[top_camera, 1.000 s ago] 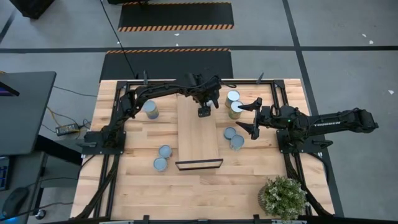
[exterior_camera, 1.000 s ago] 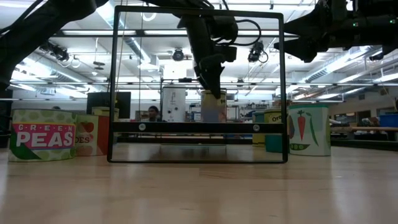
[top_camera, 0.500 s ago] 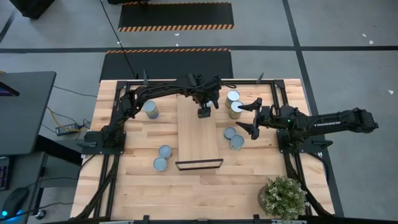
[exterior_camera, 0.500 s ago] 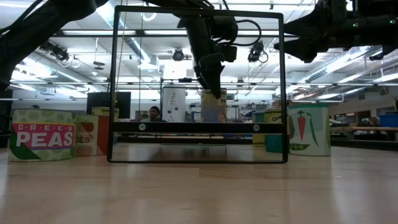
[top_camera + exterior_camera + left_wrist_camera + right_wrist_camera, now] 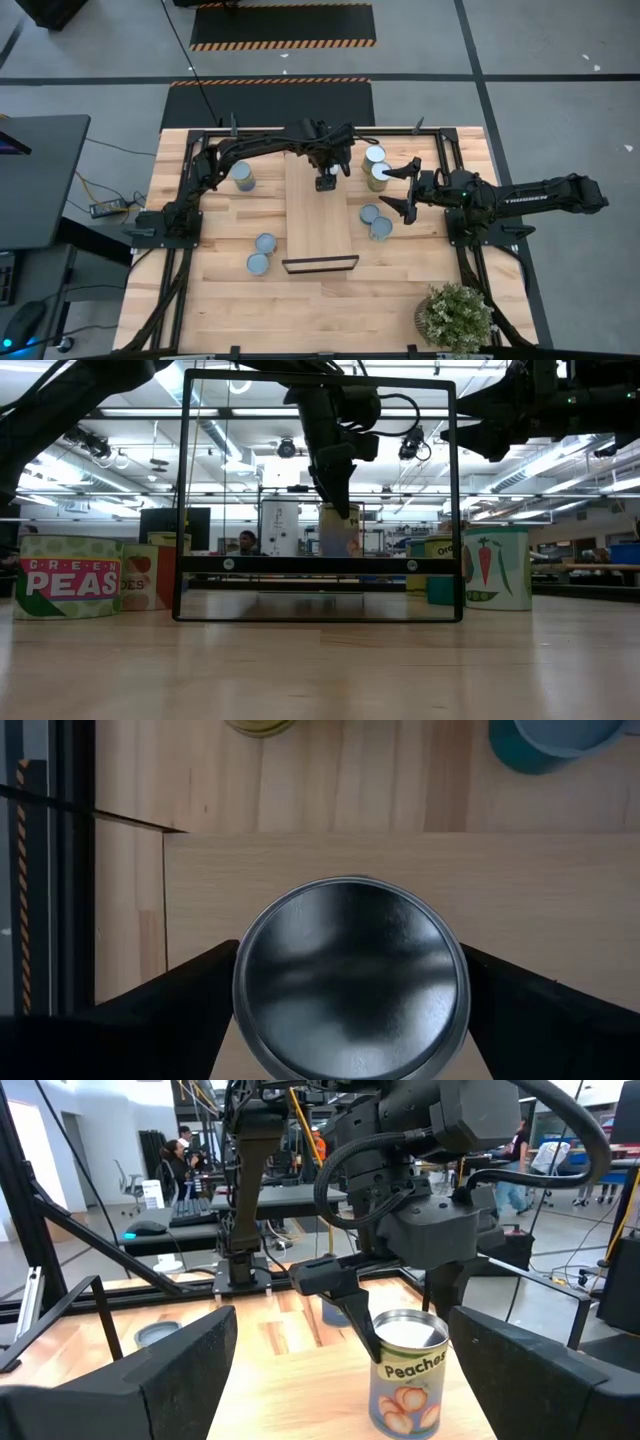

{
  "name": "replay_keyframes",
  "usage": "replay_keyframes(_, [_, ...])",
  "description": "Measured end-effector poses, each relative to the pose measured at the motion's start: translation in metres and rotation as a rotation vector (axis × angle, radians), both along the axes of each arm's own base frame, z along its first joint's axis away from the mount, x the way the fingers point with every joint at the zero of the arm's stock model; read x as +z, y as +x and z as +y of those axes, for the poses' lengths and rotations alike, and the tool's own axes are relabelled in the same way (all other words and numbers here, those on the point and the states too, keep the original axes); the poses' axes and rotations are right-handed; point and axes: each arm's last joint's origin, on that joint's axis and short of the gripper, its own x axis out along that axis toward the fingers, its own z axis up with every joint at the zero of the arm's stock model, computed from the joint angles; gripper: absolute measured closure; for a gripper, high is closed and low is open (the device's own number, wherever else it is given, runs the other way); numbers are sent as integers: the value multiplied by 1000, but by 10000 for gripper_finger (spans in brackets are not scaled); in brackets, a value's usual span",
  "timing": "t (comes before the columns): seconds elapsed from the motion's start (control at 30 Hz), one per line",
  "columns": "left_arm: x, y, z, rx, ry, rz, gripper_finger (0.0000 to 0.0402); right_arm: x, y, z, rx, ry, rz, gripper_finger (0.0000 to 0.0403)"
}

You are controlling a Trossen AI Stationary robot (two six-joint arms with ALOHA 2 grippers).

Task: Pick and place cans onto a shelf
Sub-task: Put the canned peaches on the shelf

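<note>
1. The shelf (image 5: 320, 215) lies flat mid-table, its black frame (image 5: 320, 264) at the near end, and only one can is over it yet.
2. Left gripper (image 5: 327, 178) hangs over the shelf's far end, pinching a peaches can (image 5: 350, 978) between its fingers (not let go yet).
3. Right gripper (image 5: 403, 188) waits spread wide, beside the shelf.
4. Seven loose cans remain: two (image 5: 375, 154) near the far right, two (image 5: 369, 214) right of the shelf, one (image 5: 240, 173) far left, two (image 5: 265, 243) near left.

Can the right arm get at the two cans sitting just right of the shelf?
Probably yes: the right gripper is open beside the two cans, with nothing between; the left gripper is over the shelf.
</note>
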Motion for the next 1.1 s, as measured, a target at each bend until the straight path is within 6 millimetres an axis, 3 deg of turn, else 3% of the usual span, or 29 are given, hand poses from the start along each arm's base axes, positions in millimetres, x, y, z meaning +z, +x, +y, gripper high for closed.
replay_keyframes(0.27, [0, 4, -11, -50, 23, 5, 46, 0, 0, 0, 0, 6, -1, 31])
replay_keyframes(0.83, [-1, 2, -14, -50, 20, 36, 45, 0, 0, 0, 0, 6, -1, 31])
replay_keyframes(1.0, [-2, 0, -14, -52, 18, 55, 9, 0, 0, 0, 1, 6, -2, 31])
replay_keyframes(1.1, [-1, 0, -14, -50, 28, 55, 8, 0, 0, 0, 0, 6, -2, 31])
